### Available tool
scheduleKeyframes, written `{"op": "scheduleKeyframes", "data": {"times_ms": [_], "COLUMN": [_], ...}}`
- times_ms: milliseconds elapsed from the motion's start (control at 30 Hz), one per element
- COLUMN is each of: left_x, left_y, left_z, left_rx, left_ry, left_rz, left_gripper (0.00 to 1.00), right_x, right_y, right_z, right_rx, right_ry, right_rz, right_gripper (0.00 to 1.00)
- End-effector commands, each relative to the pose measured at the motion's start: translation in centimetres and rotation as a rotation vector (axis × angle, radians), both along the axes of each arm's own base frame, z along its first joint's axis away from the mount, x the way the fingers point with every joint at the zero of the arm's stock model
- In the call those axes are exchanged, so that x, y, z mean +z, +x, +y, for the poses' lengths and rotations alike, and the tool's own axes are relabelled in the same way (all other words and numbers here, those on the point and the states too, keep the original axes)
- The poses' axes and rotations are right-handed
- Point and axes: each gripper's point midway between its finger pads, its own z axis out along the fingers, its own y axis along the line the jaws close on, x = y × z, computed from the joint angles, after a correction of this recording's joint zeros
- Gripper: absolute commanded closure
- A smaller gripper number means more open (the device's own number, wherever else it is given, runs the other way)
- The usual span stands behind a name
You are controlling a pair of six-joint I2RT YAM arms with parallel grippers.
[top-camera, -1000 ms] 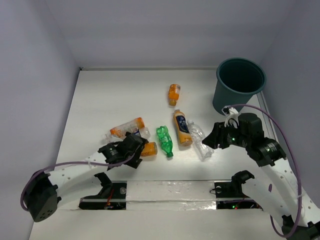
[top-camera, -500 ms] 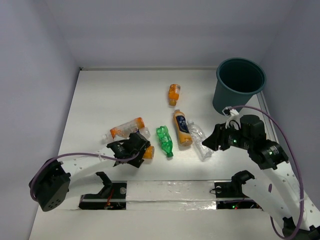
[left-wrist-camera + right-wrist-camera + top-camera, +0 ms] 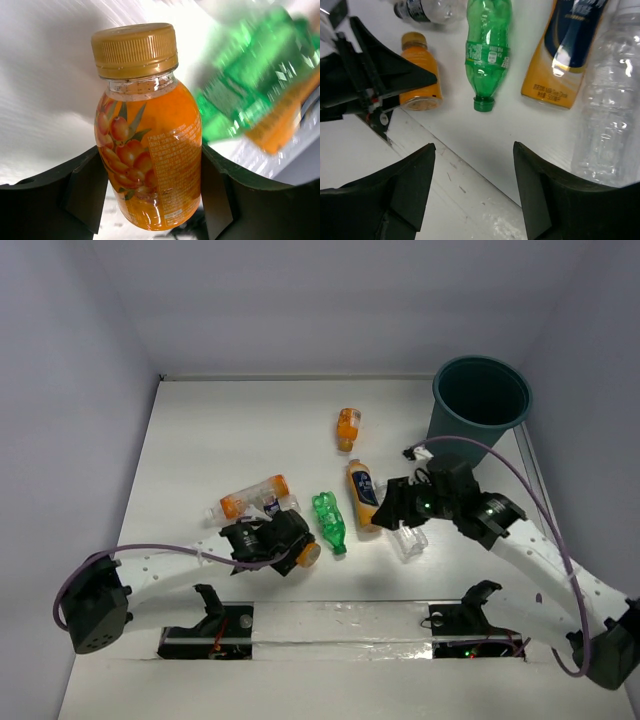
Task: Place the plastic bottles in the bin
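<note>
A small orange bottle [image 3: 145, 125] with a gold cap lies on the table, and my left gripper [image 3: 149, 150] is shut on its body, both fingers against its sides; from above, its base [image 3: 308, 551] pokes out of the left gripper [image 3: 288, 540]. My right gripper [image 3: 474, 145] is open and empty, hovering just to the right of the green bottle [image 3: 488, 45]. An orange bottle with a dark blue label [image 3: 364, 495] and a clear bottle [image 3: 407, 535] lie by the right gripper [image 3: 388, 508]. Another orange bottle [image 3: 347, 428] lies farther back. The teal bin [image 3: 482, 405] stands at the back right.
Two more bottles, one orange-labelled [image 3: 252, 497] and one clear [image 3: 278, 503], lie just behind the left gripper. A clear strip [image 3: 340, 620] runs along the table's near edge. Walls close in the table on the left, back and right.
My left gripper slid right and closed on the small orange bottle. My right arm swung left over the clear bottle, toward the green one, and its jaws widened a little.
</note>
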Motion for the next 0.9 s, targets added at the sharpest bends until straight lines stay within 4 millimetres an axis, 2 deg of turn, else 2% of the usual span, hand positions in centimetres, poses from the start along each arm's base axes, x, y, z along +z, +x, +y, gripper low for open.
{"op": "scheduleKeyframes", "data": {"times_ms": [0,100,133,167,200,233,267,300,333,367,433,467,500,533,567,600,633,667,700,733,833,867], "left_x": [4.0,6.0,7.4,9.0,9.7,12.1,13.0,14.0,16.0,16.9,18.3,19.8,20.5,21.2,22.7,23.7,24.2,26.0,26.8,27.3,30.3,30.7], "left_y": [0.1,-0.4,-0.4,0.2,0.1,0.4,0.6,0.7,0.8,1.0,0.7,0.9,0.9,1.0,1.1,1.2,1.4,1.6,1.7,1.9,2.2,2.2], "left_z": [-1.0,-0.6,-0.3,0.0,0.8,1.2,2.2,2.7,3.4,4.2,5.6,6.1,6.6,7.0,7.6,7.8,8.0,8.4,8.6,8.6,9.2,9.4], "left_rx": [-0.072,-0.097,-0.095,-0.084,-0.082,-0.071,-0.074,-0.068,-0.053,-0.039,-0.044,-0.033,-0.036,-0.053,-0.044,-0.046,-0.067,-0.057,-0.061,-0.068,-0.084,-0.091], "left_ry": [0.011,0.030,0.004,-0.001,0.008,-0.039,-0.018,-0.028,-0.065,-0.061,-0.051,-0.059,-0.052,-0.028,-0.024,-0.020,0.018,0.015,0.022,0.043,0.073,0.083], "left_rz": [-0.099,-0.141,-0.174,-0.221,-0.240,-0.295,-0.341,-0.372,-0.417,-0.450,-0.491,-0.525,-0.543,-0.571,-0.602,-0.621,-0.643,-0.677,-0.695,-0.708,-0.784,-0.794], "left_gripper": [0.53,0.52,0.53,0.52,0.52,0.53,0.53,0.53,0.53,0.53,0.53,0.53,0.53,0.53,0.53,0.53,0.53,0.53,0.53,0.53,0.53,0.53], "right_x": [2.4,2.5,1.1,0.7,0.2,0.7,-1.2,-1.6,-1.1,-2.8,-3.8,-3.4,-5.3,-5.9,-5.8,-6.4,-8.0,-8.6,-8.9,-10.1,-11.4,-11.6], "right_y": [2.1,3.7,4.5,5.4,6.1,6.7,7.7,8.0,9.1,9.9,10.7,11.6,12.0,12.2,12.3,12.5,12.6,12.4,12.6,12.5,11.0,11.0], "right_z": [4.4,6.2,7.0,7.1,7.4,8.3,8.7,9.3,9.8,10.3,10.9,11.3,11.6,11.8,12.6,12.8,12.8,13.1,13.4,13.5,15.3,15.5], "right_rx": [-0.003,-0.027,-0.032,-0.055,-0.063,-0.061,-0.068,-0.063,-0.079,-0.084,-0.090,-0.104,-0.103,-0.102,-0.091,-0.090,-0.089,-0.082,-0.085,-0.079,-0.035,-0.033], "right_ry": [0.018,0.009,-0.026,-0.052,-0.069,-0.074,-0.130,-0.148,-0.155,-0.193,-0.224,-0.230,-0.272,-0.286,-0.283,-0.298,-0.332,-0.347,-0.347,-0.363,-0.372,-0.373], "right_rz": [-0.107,-0.110,-0.086,-0.091,-0.089,-0.099,-0.076,-0.071,-0.087,-0.065,-0.046,-0.057,-0.022,-0.011,-0.009,0.002,0.028,0.035,0.045,0.069,0.101,0.105], "right_gripper": [0.30,0.23,0.23,0.23,0.20,0.20,0.20,0.20,0.20,0.20,0.20,0.20,0.20,0.20,0.20,0.20,0.20,0.20,0.20,0.20,0.20,0.20]}}
